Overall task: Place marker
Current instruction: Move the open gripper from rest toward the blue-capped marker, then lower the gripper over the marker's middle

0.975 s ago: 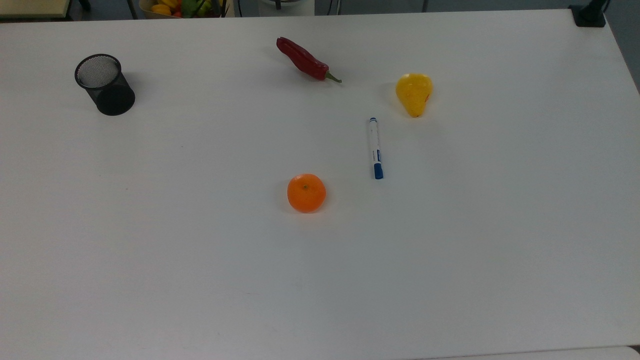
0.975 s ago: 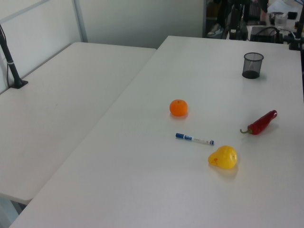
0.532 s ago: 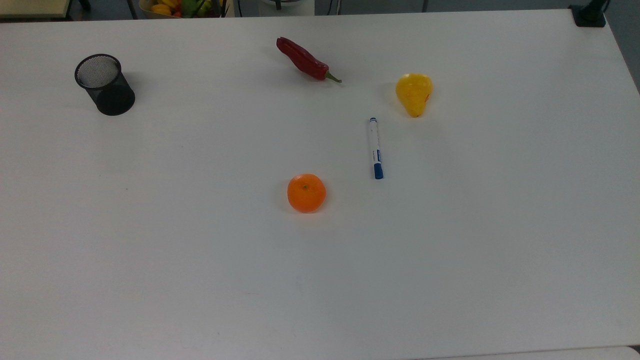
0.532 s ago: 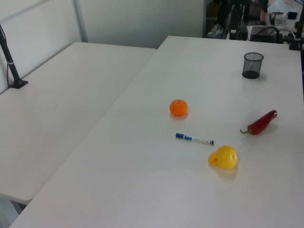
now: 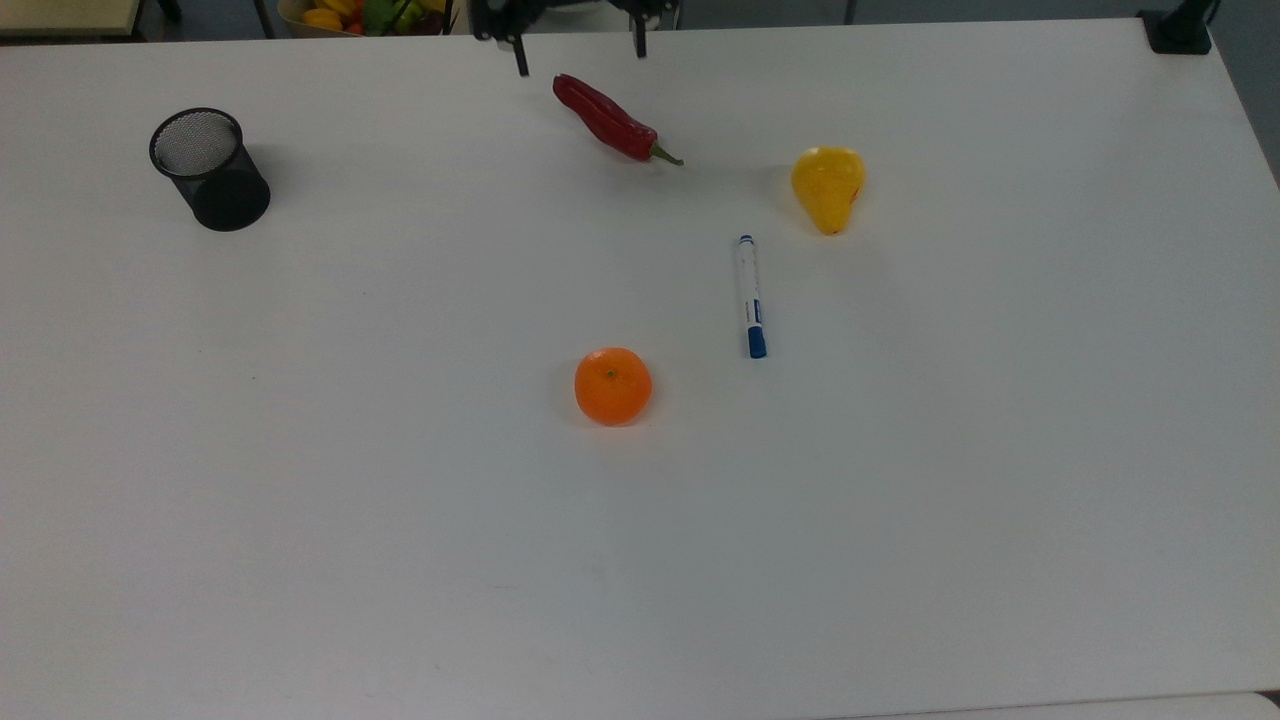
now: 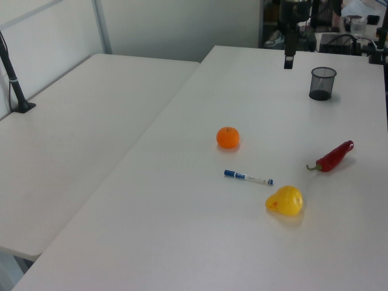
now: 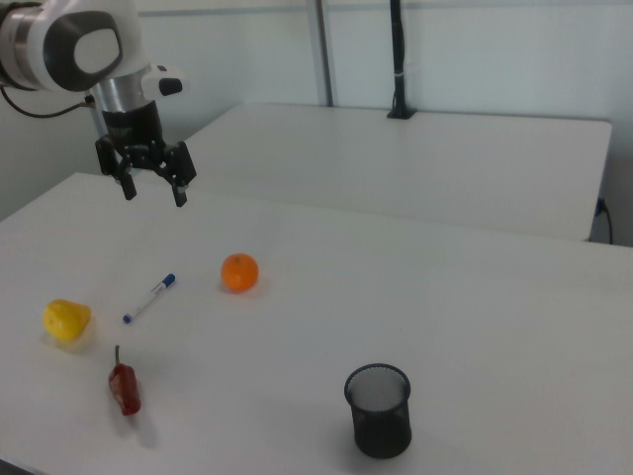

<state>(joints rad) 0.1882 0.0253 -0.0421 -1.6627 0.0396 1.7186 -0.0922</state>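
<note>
The marker (image 5: 750, 297) is a slim white pen with a blue cap, lying flat on the white table (image 5: 900, 520) between an orange and a yellow pear, cap toward the top view's bottom. It also shows in the left view as the marker (image 6: 248, 177) and in the right view as the marker (image 7: 149, 298). My gripper (image 5: 579, 55) hangs open and empty in the air at the top view's upper edge, just beyond the red chili (image 5: 612, 120). In the right view the gripper (image 7: 154, 190) is well above and behind the marker, fingers spread. The gripper (image 6: 290, 59) appears side-on in the left view.
An orange (image 5: 613, 386), a yellow pear (image 5: 828, 187) and a black mesh cup (image 5: 208, 168) stand apart on the table. A bowl of fruit (image 5: 350, 14) sits past the far edge. A black post (image 7: 397, 59) is clamped to a second table (image 6: 73, 139) beside this one.
The gripper has come into the top and left views from the far edge, fingers open. The marker and the other objects have not moved.
</note>
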